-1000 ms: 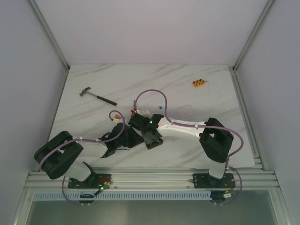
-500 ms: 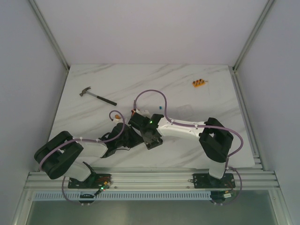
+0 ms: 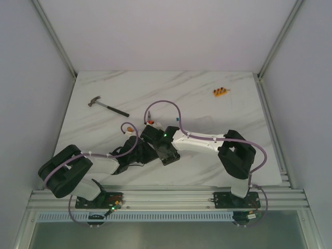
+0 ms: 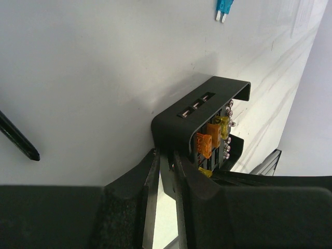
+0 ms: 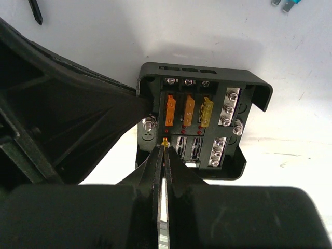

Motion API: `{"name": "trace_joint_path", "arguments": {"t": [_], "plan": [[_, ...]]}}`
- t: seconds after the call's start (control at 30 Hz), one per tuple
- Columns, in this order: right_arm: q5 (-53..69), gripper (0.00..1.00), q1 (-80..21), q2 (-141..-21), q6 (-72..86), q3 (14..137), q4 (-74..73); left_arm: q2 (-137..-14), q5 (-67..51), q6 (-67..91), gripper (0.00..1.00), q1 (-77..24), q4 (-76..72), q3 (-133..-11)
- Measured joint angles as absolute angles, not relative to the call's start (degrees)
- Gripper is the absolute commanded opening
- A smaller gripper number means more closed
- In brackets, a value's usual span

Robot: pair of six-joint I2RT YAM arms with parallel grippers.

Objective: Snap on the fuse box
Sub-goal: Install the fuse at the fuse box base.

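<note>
Right end effector (image 5: pixel 165 150), pinching tiny yellow fuse (image 5: pixel 165 141), must push squarely into black square plastic fuse box (image 5: pixel 207 78) below, clamped by left end effector (image 4: pixel 166 158).

The white marble table (image 3: pixel 171 85) carries a hammer (image 3: pixel 107 106), an orange fuse strip (image 3: pixel 220 92) and the fuse box (image 5: pixel 199 124).

the top view looks down from high behind the arm bases, taking in the whole tabletop (image 3: pixel 207 93) from afar. the left wrist view looks along its gripper (image 4: pixel 167 166), very near the fuse box (image 4: pixel 192 111), seeing it side-on. the right wrist view looks over its gripper (image 5: pixel 165 155) into the box's open face. both wrist views share the box.
</note>
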State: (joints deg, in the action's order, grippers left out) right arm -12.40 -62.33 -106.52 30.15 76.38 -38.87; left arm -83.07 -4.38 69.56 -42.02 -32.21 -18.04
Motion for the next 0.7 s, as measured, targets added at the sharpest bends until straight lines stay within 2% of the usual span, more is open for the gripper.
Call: {"name": "trace_joint_path", "arguments": {"t": [0.37, 0.7], "plan": [[-11.84, 0.0, -62.52, -107.68, 26.28, 77.1, -39.24, -83.2, -4.34, 69.71, 0.27, -42.02, -32.29, -18.04], [-10.7, 0.0, -62.17, -105.06, 26.15, 72.6, -34.85, -83.22, -4.25, 69.84, 0.26, -42.02, -32.27, -18.04]]}}
